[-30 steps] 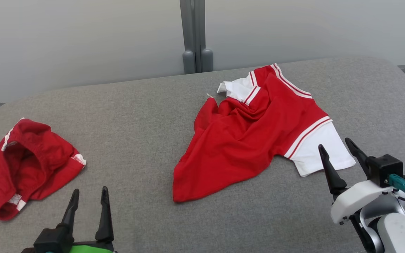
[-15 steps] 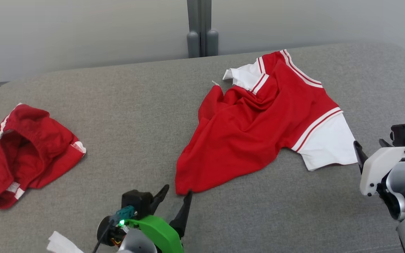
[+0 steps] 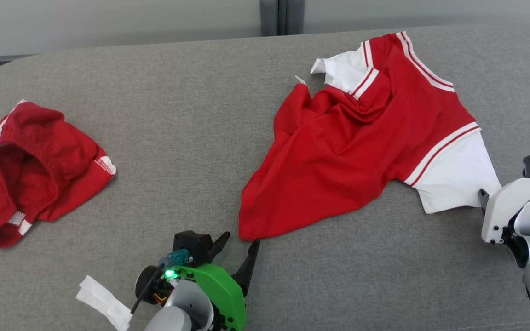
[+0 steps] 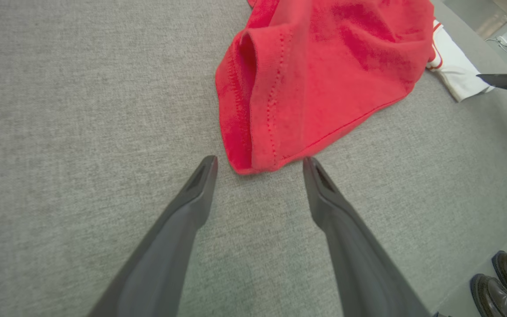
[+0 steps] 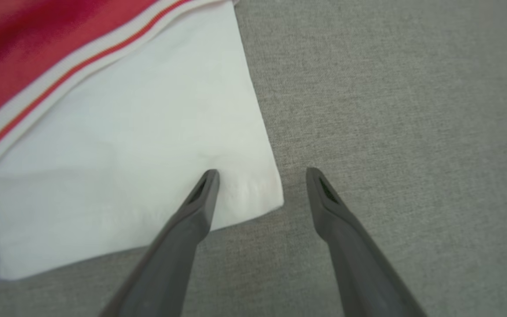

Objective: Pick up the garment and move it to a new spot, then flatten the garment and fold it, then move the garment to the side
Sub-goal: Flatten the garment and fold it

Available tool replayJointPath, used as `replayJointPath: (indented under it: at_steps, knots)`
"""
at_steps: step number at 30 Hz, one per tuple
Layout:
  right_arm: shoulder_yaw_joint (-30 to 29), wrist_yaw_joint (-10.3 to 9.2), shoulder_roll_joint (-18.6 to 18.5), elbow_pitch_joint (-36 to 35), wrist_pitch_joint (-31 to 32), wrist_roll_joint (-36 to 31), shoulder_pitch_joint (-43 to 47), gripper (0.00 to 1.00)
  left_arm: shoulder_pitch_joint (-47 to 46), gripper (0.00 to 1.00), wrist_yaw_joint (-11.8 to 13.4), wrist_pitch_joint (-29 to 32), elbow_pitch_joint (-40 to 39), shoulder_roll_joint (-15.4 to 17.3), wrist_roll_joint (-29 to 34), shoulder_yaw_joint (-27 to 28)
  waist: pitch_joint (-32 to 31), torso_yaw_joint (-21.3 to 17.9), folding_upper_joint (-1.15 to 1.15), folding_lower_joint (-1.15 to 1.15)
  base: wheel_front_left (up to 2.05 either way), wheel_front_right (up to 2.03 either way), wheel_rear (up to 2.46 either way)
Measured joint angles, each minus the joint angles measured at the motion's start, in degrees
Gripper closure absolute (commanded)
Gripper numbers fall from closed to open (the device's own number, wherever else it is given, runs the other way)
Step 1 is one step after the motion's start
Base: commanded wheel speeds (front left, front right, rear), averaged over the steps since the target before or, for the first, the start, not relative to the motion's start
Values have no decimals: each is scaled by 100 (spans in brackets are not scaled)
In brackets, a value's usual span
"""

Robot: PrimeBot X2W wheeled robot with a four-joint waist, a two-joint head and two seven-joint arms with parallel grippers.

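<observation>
Left wrist view: my left pincer (image 4: 260, 164), spread, has come up to the hem corner of the red shirt (image 4: 324, 66); my right pincer (image 5: 262, 174), spread, straddles the white sleeve (image 5: 126, 145) edge, so pickup looks next

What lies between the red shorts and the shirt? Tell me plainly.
Nothing: the head view shows bare grey upholstery all the way from the red shorts to the shirt.

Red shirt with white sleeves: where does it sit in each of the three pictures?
Head view: red shirt, centre to right.
Left wrist view: red shirt top centre, hem corner nearest.
Right wrist view: red shirt upper left, mostly its white sleeve.
Shared landmark: white sleeve, in all three.
</observation>
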Motion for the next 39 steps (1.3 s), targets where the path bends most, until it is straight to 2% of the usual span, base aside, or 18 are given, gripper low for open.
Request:
replayJointPath:
  at_steps: [8, 16, 17, 18, 19, 20, 21, 25, 29, 32, 39]
  knots:
    - [101, -5, -56, 448, -82, 64, -293, 0, -138, 0, 53, -100, -45, 1, -59, -102, 202, 153, 0, 0, 0, 0, 0]
    - [253, -5, -43, 789, -137, 194, -508, 0, -392, 0, 70, -80, 204, 1, -93, -313, 330, 135, 0, 0, 0, 0, 0]
    - [279, -5, -38, 824, -122, 234, -530, 0, -425, 20, 69, -82, 245, -3, -93, -345, 345, 125, 0, 0, 0, 0, 0]
    - [303, -5, -37, 853, -113, 275, -551, 5, -449, 96, 68, -81, 294, -5, -97, -360, 357, 117, 0, 0, 0, 0, 0]
    - [321, -5, -37, 876, -87, 310, -570, 24, -461, 100, 68, -85, 323, -5, -104, -365, 366, 112, 0, 0, 0, 0, 0]
    - [354, -5, -36, 905, -59, 352, -602, 67, -475, 100, 68, -76, 366, -4, -140, -369, 376, 105, 0, 0, 0, 0, 0]
    - [382, -5, -34, 923, -45, 386, -618, 100, -485, 100, 68, -56, 412, -4, -148, -378, 382, 100, 0, 0, 0, 0, 0]
    - [476, 1, 14, 935, -33, 536, -642, 100, -507, 100, 68, -163, 445, -4, -197, -342, 361, 92, 0, 0, 0, 0, 0]
    - [522, -3, 11, 837, -270, 833, -570, 100, -510, 100, 67, -285, 335, 13, -303, -279, 269, 99, 0, 0, 0, 0, 0]
    - [437, -7, 42, 512, -569, 1235, -449, 100, -508, 100, 41, -386, 76, 14, -525, -181, 157, 101, 0, 0, 0, 0, 0]
    - [261, -4, -2, -1324, -880, 2343, -371, 100, -528, 100, -20, -335, -1114, 47, -1321, 166, -185, 36, 0, 0, 0, 0, 0]
